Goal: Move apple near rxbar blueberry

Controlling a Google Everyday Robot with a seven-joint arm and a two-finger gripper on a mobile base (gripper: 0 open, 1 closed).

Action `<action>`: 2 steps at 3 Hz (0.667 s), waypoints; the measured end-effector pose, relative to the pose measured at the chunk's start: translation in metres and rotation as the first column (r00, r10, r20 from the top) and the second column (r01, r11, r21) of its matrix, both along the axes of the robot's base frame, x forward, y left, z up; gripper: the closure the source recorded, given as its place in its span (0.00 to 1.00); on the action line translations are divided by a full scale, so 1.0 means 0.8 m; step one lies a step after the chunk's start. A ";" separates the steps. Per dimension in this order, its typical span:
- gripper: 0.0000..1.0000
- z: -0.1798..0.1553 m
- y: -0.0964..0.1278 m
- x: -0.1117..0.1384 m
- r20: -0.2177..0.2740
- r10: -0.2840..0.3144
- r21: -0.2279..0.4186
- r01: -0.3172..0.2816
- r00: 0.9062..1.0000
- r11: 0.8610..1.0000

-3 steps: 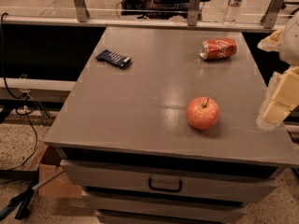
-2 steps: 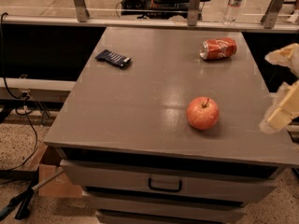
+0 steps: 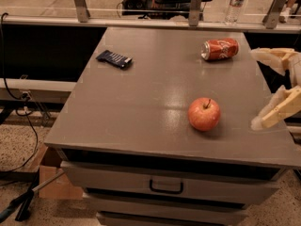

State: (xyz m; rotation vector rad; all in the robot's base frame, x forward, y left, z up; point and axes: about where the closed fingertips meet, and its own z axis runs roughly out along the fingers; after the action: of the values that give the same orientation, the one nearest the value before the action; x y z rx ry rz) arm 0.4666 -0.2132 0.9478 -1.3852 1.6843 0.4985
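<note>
The apple (image 3: 204, 114), round and red-orange with a short dark stem, sits on the grey table top (image 3: 141, 102) at the front right. The rxbar blueberry (image 3: 114, 59), a flat dark navy wrapper, lies at the far left of the table, well apart from the apple. My gripper (image 3: 254, 88) is at the table's right edge, to the right of the apple and not touching it. Its two pale fingers (image 3: 277, 111) are spread apart, open and empty, with the tips pointing left.
A red soda can (image 3: 220, 49) lies on its side at the back right of the table. A railing with a water bottle (image 3: 234, 4) runs behind the table. Drawers with a handle (image 3: 166, 187) are below the front edge. Cables and a cardboard box (image 3: 54, 182) lie on the floor at the left.
My gripper has come lower and moved left toward the apple. The apple, the bar and the can have not moved.
</note>
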 end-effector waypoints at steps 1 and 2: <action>0.00 0.000 0.000 0.000 -0.001 -0.001 -0.002 0.001 1.000 1.000; 0.00 -0.023 0.006 0.006 -0.008 0.010 0.015 -0.010 1.000 1.000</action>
State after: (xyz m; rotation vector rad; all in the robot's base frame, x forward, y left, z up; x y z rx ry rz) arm 0.4713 -0.2081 0.9297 -1.3830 1.6782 0.5220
